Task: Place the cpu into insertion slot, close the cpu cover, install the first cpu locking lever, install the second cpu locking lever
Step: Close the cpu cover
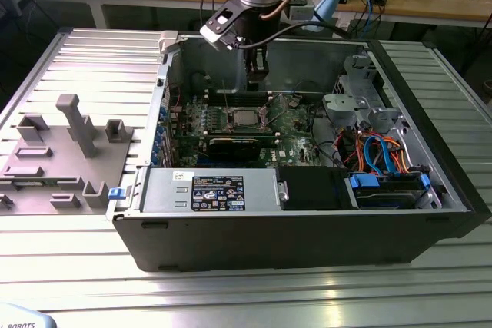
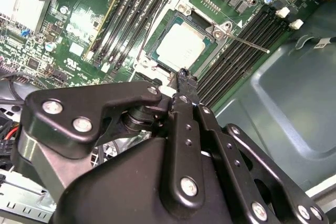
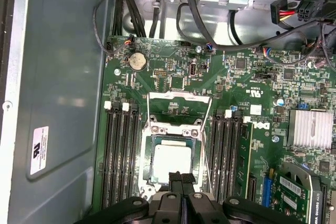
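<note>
The cpu (image 3: 169, 162) (image 2: 180, 45), a silver-topped square chip, lies flat in the insertion slot (image 3: 148, 157) on the green motherboard (image 1: 296, 124). The cpu cover (image 3: 178, 95), a thin silver frame, stands swung open on the slot's far side. A thin locking lever (image 3: 208, 153) (image 2: 250, 44) sticks out unlatched beside the slot. My gripper (image 3: 181, 177) (image 2: 184, 75) (image 1: 257, 67) hovers well above the cpu, shut, with nothing between its fingers. In the exterior view it hangs inside the open computer case above the slot (image 1: 244, 117).
Black memory slots (image 3: 122, 156) (image 3: 227, 153) flank the socket. A silver heatsink (image 3: 311, 128), a black card (image 1: 231, 147), the power supply (image 1: 207, 190), drive cage (image 1: 361, 97) and bundled cables (image 1: 377, 151) crowd the case. A grey fixture (image 1: 69, 151) lies outside at the exterior view's left.
</note>
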